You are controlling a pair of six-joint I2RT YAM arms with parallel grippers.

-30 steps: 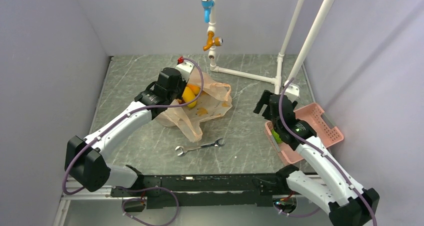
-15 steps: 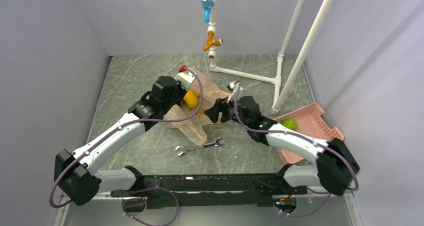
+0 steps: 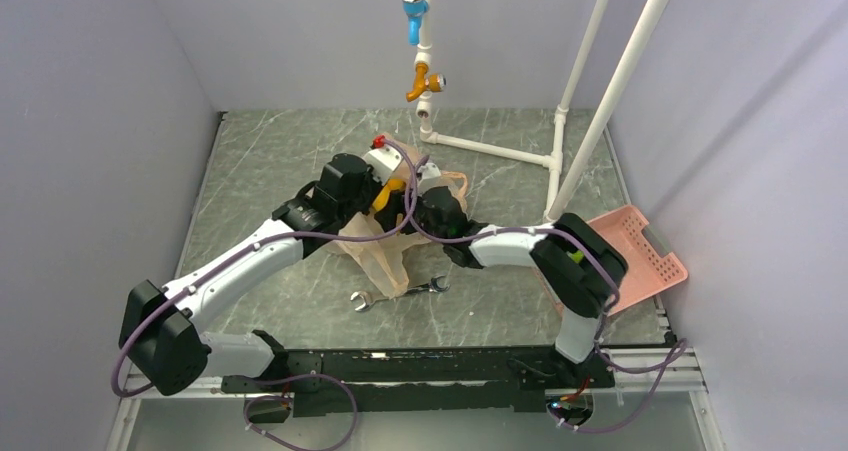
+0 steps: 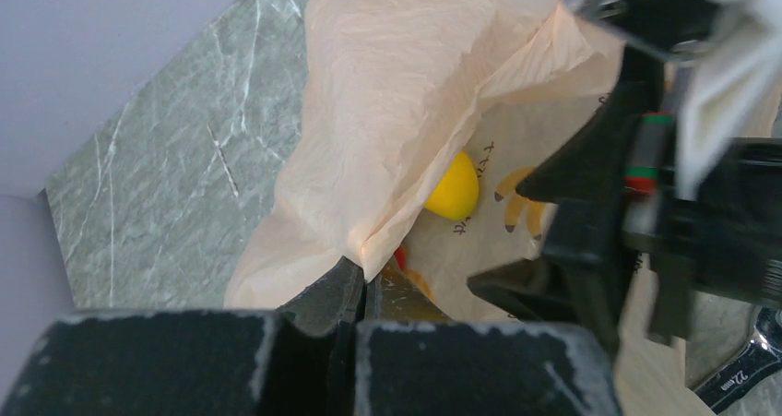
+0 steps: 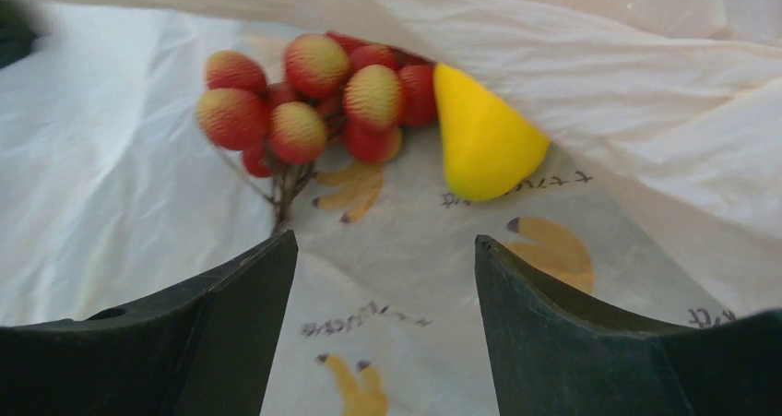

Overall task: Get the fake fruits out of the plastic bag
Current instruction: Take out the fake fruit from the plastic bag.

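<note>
The plastic bag (image 4: pixel 396 93) is a translucent peach-orange, printed with yellow-orange banana shapes tipped in dark brown and with thin dark lettering. In the right wrist view, the lychee bunch (image 5: pixel 313 93) at eleven o'clock has red berries fading to stippled yellow-green (its stems are dark brown). The yellow fruit (image 5: pixel 479 144) at one o'clock is a plain smooth mango. The right gripper (image 5: pixel 383 250) is matte and near black. From above, the table (image 3: pixel 270 161) is grey-green marble with white veins. The basket (image 3: pixel 660 261) at four o'clock is pink and the wrench (image 3: pixel 400 293) is silver. The pipes (image 3: pixel 608 101) are white, carrying a blue valve (image 3: pixel 413 11) and an orange valve (image 3: pixel 425 79) at twelve o'clock.
</note>
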